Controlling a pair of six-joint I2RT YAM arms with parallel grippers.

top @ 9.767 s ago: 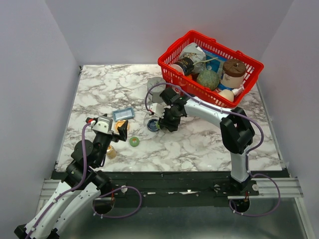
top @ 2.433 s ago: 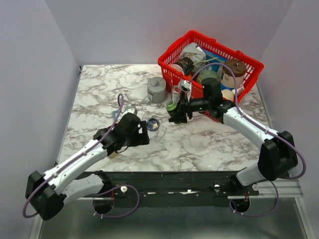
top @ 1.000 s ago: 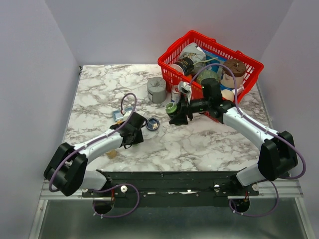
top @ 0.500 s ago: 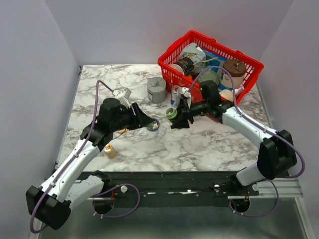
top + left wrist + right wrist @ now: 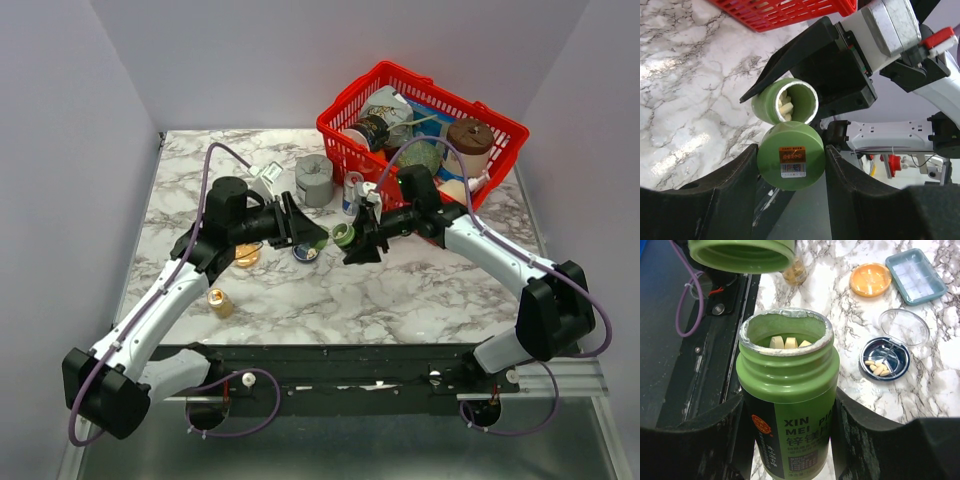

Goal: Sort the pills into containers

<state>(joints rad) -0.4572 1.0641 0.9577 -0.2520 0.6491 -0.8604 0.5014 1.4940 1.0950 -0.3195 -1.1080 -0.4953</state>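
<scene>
Grey walls (image 5: 250, 60) close in a white marble-veined table (image 5: 430, 290), with a red wire basket (image 5: 425, 135) of odds and ends at the upper right of the top view. A second ago the left arm (image 5: 160, 300) was stretched low over the table by the dishes. Now it is raised and bent toward the centre of the frame, and the left gripper (image 5: 791, 167) has carried a round green plastic cap (image 5: 791, 152) up to the mouth of the green plastic pill bottle (image 5: 787, 385). Its fingers are closed on the cap's sides. The right gripper (image 5: 787, 450), hardly moved near the centre of the top view, clamps the bottle's body. The bottle is open, with pale pills (image 5: 785, 343) showing inside. In the left wrist view the cap and the mouth sit just beside each other, not yet mated.

The small dark blue round dish (image 5: 885, 359) lies at the middle right of the right wrist view, with its clear hinged lid (image 5: 904, 326) flipped open and several pills in it. The small orange round dish (image 5: 870, 279) sits above it at the upper right; whether it holds pills I cannot tell. Judging by this, pouring from this bottle is finished and recapping is the step in hand.
</scene>
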